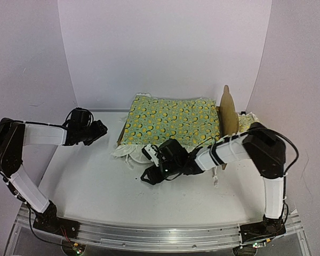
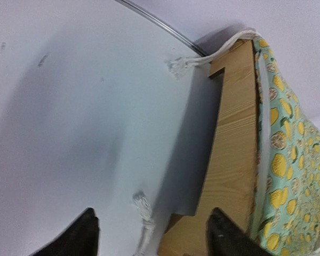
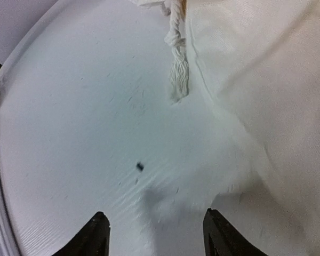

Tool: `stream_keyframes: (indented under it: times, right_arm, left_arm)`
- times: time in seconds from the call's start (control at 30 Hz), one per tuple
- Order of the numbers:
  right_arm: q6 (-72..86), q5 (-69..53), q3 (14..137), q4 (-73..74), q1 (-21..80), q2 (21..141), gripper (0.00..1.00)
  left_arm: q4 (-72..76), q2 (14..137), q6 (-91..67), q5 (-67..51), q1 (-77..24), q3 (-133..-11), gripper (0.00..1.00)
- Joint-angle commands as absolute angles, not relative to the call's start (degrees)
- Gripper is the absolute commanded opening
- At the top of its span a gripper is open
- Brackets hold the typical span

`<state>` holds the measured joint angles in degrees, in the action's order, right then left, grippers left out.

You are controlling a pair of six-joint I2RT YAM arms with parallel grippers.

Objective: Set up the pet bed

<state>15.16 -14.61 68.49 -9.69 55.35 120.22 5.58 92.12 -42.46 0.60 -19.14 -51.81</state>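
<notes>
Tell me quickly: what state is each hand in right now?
Left hand: open, holding nothing.
Right hand: open, holding nothing.

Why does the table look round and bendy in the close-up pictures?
Probably wide lenses: both wrist views curve the table; left wrist view has a shadow beside the pet bed; right wrist view blurs near the white cloth; top view looks straighter.

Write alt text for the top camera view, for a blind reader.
A pet bed covered by a lemon-print blanket stands at the back of a table. Both grippers are open: the left gripper beside its left end, the right gripper by its front edge.
</notes>
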Motion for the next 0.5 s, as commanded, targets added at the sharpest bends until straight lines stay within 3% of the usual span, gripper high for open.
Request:
stream_keyframes:
  times: [0.0,0.1,0.23,0.37,0.47]
  right_arm:
    - [9.33,-5.76,62.85,10.39,56.05,98.14,0.75]
    - [5.91,5.44,67.23,25.46,51.55,89.07,0.86]
    - [3.61,21.42,76.11,33.93,43.26,83.74,0.98]
    - [6.68,21.82,86.46,39.22,30.71,87.25,0.98]
    - [8.31,21.71,95.25,43.28,25.61,93.4,0.98]
  left_arm:
    - [0.48,81.32,-37.77,8.23,-18.43,-46.73,0.86]
    - [1.29,77.71,-34.77,3.58,-18.37,-47.03,0.97]
    - [5.11,81.82,-28.91,-13.02,-18.4,-54.4,0.98]
    - [5.08,92.38,-27.23,-27.74,-18.5,-65.74,0.92]
    - [3.76,98.88,-27.11,-30.47,-18.47,-71.78,0.91]
